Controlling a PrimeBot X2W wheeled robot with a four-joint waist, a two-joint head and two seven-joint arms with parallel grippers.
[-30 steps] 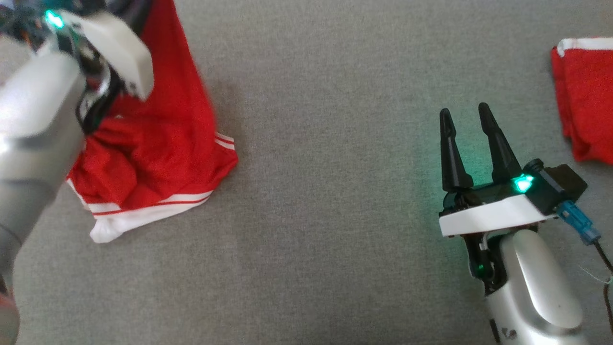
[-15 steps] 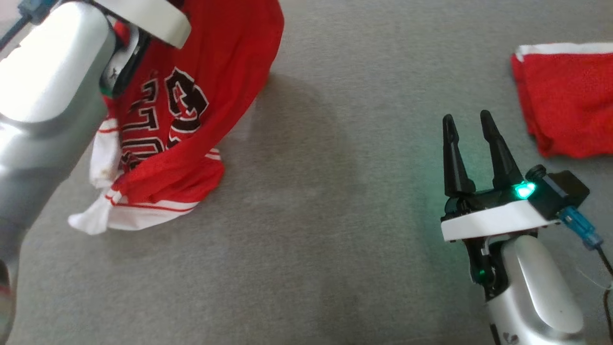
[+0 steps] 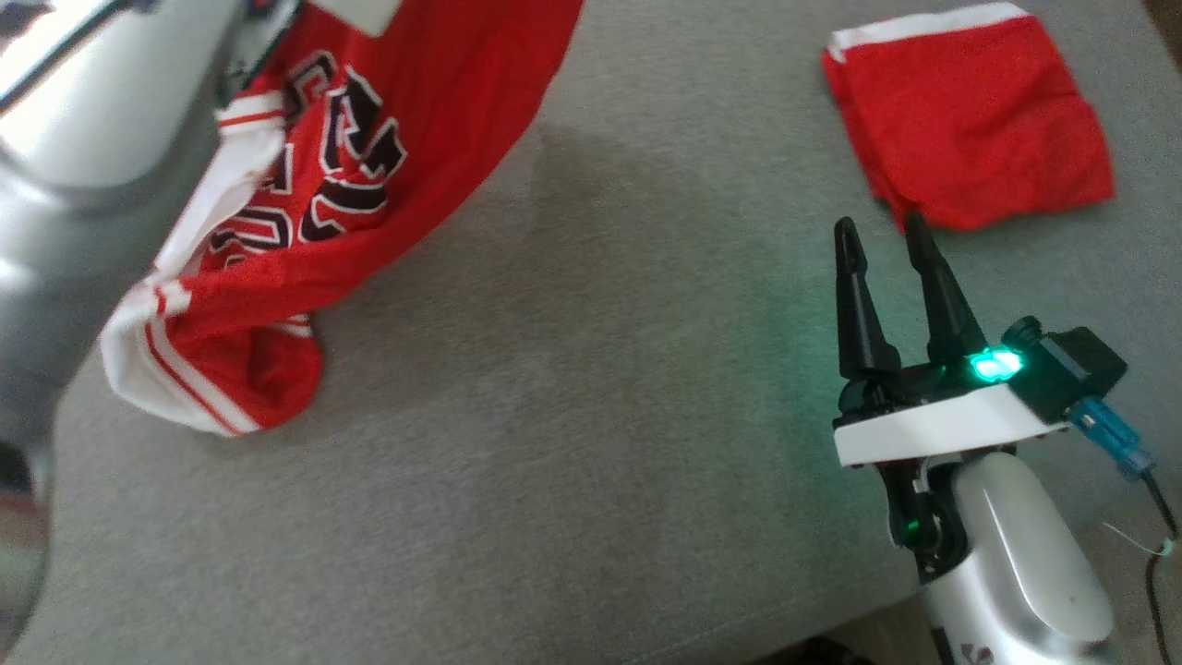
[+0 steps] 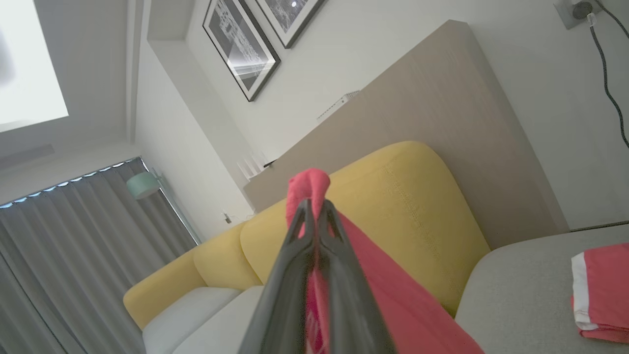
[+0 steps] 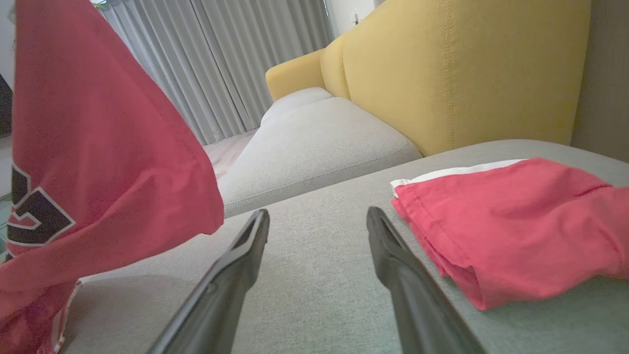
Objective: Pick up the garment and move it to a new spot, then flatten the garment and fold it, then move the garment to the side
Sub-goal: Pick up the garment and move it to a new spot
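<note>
The garment (image 3: 369,166) is a red jersey with black lettering and white trim. It hangs from the upper left, its lower end trailing on the grey cushion (image 3: 572,416). My left gripper (image 4: 313,209) is shut on a fold of the garment (image 4: 307,184), raised above the cushion. In the right wrist view the garment (image 5: 98,162) hangs at the left. My right gripper (image 3: 877,235) stands open at the lower right, nothing between its fingers, and in its own wrist view the right gripper (image 5: 317,219) points over bare cushion.
A folded red cloth with a white band (image 3: 970,120) lies at the far right, just beyond my right fingertips. A yellow backrest (image 5: 467,73) borders the cushion. The cushion's front edge runs along the bottom right.
My left arm has lifted the garment higher, so the lettering now shows and less cloth rests on the cushion. The head camera has shifted, bringing the folded cloth further into view. The right gripper stays open.
</note>
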